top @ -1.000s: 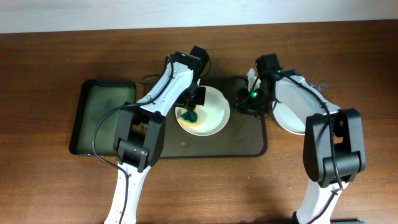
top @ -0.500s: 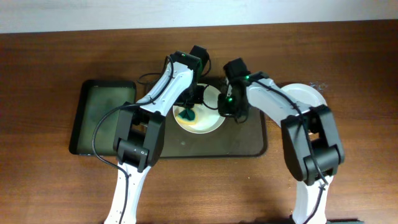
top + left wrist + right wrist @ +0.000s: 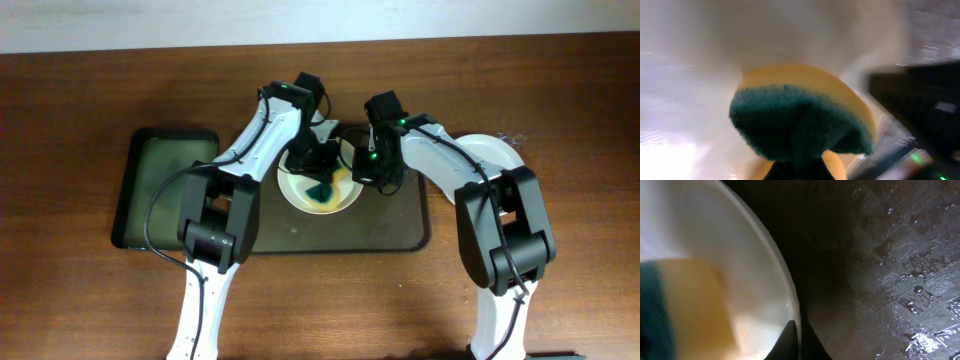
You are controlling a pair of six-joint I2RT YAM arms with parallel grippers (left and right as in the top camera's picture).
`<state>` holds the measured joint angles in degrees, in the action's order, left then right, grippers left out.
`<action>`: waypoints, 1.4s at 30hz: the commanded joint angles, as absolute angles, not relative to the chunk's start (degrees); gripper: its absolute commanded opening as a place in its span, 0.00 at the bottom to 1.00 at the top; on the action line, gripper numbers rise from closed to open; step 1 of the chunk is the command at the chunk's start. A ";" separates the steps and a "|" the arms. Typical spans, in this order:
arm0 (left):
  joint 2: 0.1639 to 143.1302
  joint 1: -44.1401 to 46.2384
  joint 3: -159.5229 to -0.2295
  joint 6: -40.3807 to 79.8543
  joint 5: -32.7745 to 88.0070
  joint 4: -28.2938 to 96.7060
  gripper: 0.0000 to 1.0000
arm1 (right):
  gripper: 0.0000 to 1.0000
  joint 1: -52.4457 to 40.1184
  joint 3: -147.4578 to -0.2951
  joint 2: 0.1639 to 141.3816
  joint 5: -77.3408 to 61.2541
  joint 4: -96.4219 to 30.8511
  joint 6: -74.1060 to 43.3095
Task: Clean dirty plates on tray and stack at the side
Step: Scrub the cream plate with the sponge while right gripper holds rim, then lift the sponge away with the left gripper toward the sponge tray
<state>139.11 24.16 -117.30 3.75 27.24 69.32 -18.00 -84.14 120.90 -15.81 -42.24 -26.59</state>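
Observation:
A white plate (image 3: 305, 198) sits on the dark olive-brown tray (image 3: 390, 230). My left gripper (image 3: 322, 180) is shut on a green and yellow sponge (image 3: 322, 189) and presses it on the plate; the sponge fills the left wrist view (image 3: 800, 117). My right gripper (image 3: 366, 172) is shut on the plate's right rim, seen in the right wrist view (image 3: 799, 340) with the plate (image 3: 715, 245) and the wet tray (image 3: 900, 270). Another white plate (image 3: 490, 155) lies on the table right of the tray, partly under my right arm. A third plate is not visible.
A smaller black tray with greenish inside (image 3: 165, 185) lies left of the big tray. The brown wooden table (image 3: 80, 300) surrounds both. A pale wall edge runs along the back.
My right gripper came from the side plate to the tray plate and closed on its right rim. My left gripper moved the sponge rightward across the plate.

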 commanded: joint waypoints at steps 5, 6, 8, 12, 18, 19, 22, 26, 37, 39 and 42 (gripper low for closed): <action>139.83 24.58 -117.16 10.35 27.88 57.54 0.00 | 0.04 -17.19 -84.23 122.63 -16.29 -43.09 -25.80; 139.83 24.40 -117.16 13.87 21.37 56.51 0.00 | 0.04 -17.19 -84.23 122.63 -16.29 -43.29 -25.78; 139.83 23.68 -117.16 19.84 5.98 54.63 0.00 | 0.04 -17.19 -84.23 122.63 -16.27 -43.72 -25.78; 139.81 21.32 -117.16 23.14 -16.91 52.40 0.00 | 0.04 -17.19 -84.23 122.63 -16.27 -43.81 -25.78; 139.81 18.13 -118.30 22.24 -31.29 57.12 0.00 | 0.04 -17.17 -84.23 122.63 -15.84 -44.31 -25.76; 139.81 17.45 -120.29 22.24 -30.68 60.20 0.00 | 0.04 -17.17 -84.23 122.63 -15.86 -44.38 -25.76; 139.81 16.21 -126.21 22.24 -27.40 66.78 0.00 | 0.04 -17.17 -84.23 122.63 -15.84 -44.82 -25.78; 139.81 14.44 -135.83 19.20 -17.61 75.20 0.00 | 0.04 -17.17 -84.23 122.63 -15.88 -45.25 -25.58; 139.81 12.88 -139.48 15.49 -5.48 78.52 0.00 | 0.49 -18.37 -90.11 122.52 -25.91 -38.15 -15.81; 139.81 11.66 -140.70 13.69 -4.78 79.09 0.00 | 0.53 -19.79 -90.02 123.02 -25.45 -35.05 -15.90; 139.81 10.09 -143.33 12.62 -3.09 81.06 0.00 | 0.53 -22.44 -90.02 124.03 -20.12 -32.93 -18.65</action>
<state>139.85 12.21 -139.52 15.29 -5.34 79.81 -19.27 -89.17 122.10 -24.16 -34.09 -17.17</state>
